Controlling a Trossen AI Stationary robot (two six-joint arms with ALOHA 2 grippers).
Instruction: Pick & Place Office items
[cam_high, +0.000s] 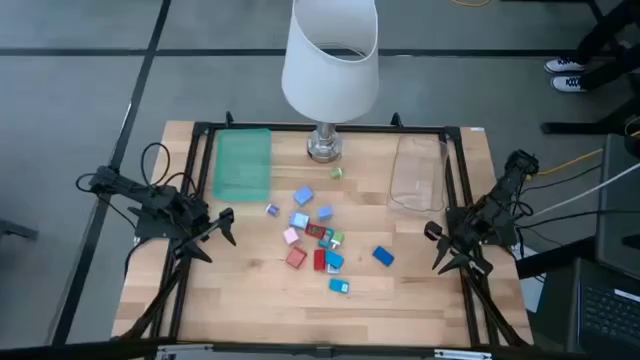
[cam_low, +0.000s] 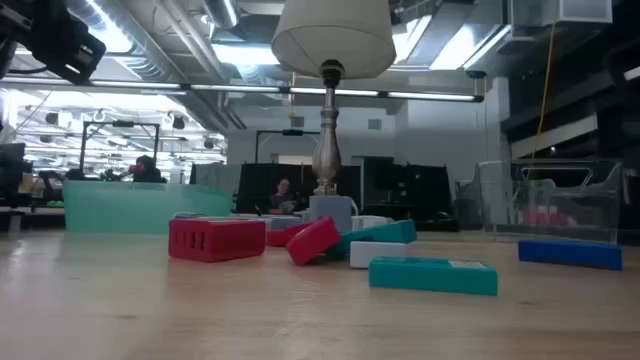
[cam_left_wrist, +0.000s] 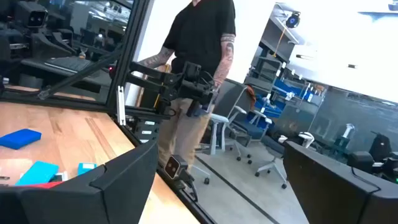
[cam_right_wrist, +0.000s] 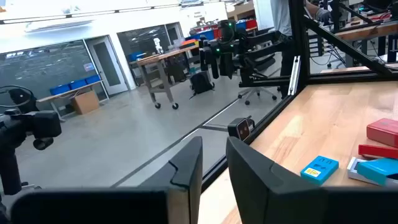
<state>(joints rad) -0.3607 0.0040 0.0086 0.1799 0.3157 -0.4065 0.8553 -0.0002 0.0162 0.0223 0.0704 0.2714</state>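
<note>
Both arms stand parked at the desk (cam_high: 240, 310) edges, neither holding anything. The left gripper (cam_high: 222, 228) sits at the left edge with its jaws spread wide and empty; the right gripper (cam_high: 440, 250) sits at the right edge with its jaws drawn to a narrow gap, also empty. The office items (cam_high: 318, 238) lie in a loose cluster at mid-desk, between the two grippers and in front of the lamp (cam_high: 325, 145), so each arm must reach inward toward the centre. One blue block (cam_high: 383, 256) lies apart on the cluster's right side, its long axis slanted across the desk; the right gripper looks the nearer to it, while a small piece (cam_high: 272, 210) on the cluster's left edge lies closer to the left gripper. The green tray (cam_high: 243, 165) stands at the back left, the clear bin (cam_high: 418, 175) at the back right. From above, the spacing between pieces is plain; the desk-level camera instead shows that a red block (cam_low: 312, 241) leans tilted against its neighbours, which the overhead angle conceals. The left wrist camera shows a person (cam_left_wrist: 196, 68) standing beyond the desk.
</note>
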